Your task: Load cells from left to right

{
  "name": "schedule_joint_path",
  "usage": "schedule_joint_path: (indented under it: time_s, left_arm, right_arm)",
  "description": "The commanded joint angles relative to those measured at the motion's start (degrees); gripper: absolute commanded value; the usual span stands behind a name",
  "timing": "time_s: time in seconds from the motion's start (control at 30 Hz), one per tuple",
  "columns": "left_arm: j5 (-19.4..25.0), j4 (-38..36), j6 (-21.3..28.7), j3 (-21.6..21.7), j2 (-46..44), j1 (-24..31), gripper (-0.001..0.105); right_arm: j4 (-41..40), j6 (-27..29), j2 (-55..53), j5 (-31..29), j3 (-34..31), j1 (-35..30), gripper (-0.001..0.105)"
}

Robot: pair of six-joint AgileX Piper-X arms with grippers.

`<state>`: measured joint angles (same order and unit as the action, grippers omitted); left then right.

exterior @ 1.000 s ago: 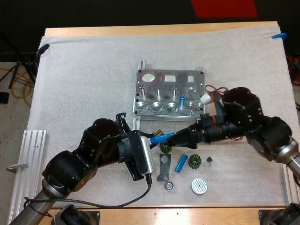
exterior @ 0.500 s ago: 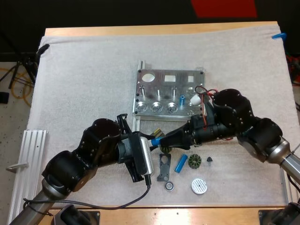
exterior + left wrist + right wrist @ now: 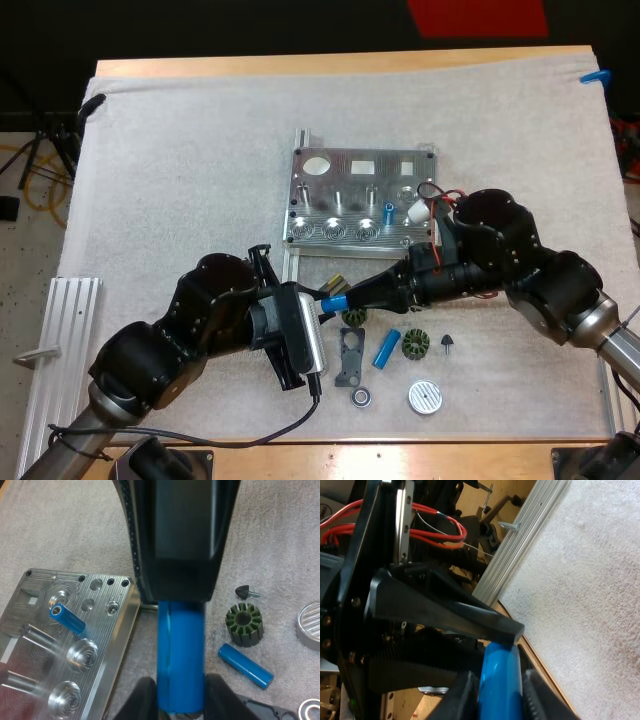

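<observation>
Desk: wooden desk, white mat spread across it.
Fixture: metal fixture mid-mat.
Cell: blue cell held over the mat, near the fixture.
Claws: left claw and right claw both pinch it, one at each end.

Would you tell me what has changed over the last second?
The right gripper slid left along the blue cell that the left gripper holds, and now grips it too. The left gripper, the fixture and the loose parts on the mat stayed put.
</observation>
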<state>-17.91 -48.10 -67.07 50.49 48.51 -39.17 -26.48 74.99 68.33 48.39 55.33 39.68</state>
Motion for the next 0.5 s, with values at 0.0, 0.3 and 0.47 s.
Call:
schedule_joint_path:
  time_s: [0.0,0.3,0.47]
  left_arm:
    - [0.2,0.7,-0.5,0.9,-0.3,0.0,0.013]
    - [3.4,-0.3,-6.7,4.8,-0.3,0.0,0.065]
    - [7.2,-3.0,-10.6,4.8,-1.2,0.0,0.065]
  right_arm:
    - [0.6,0.2,-0.3,1.4,0.2,0.0,0.0]
    - [0.5,0.2,-0.3,-6.4,0.4,-0.1,0.0]
    - [0.2,0.8,-0.3,-12.9,1.3,-0.1,0.0]
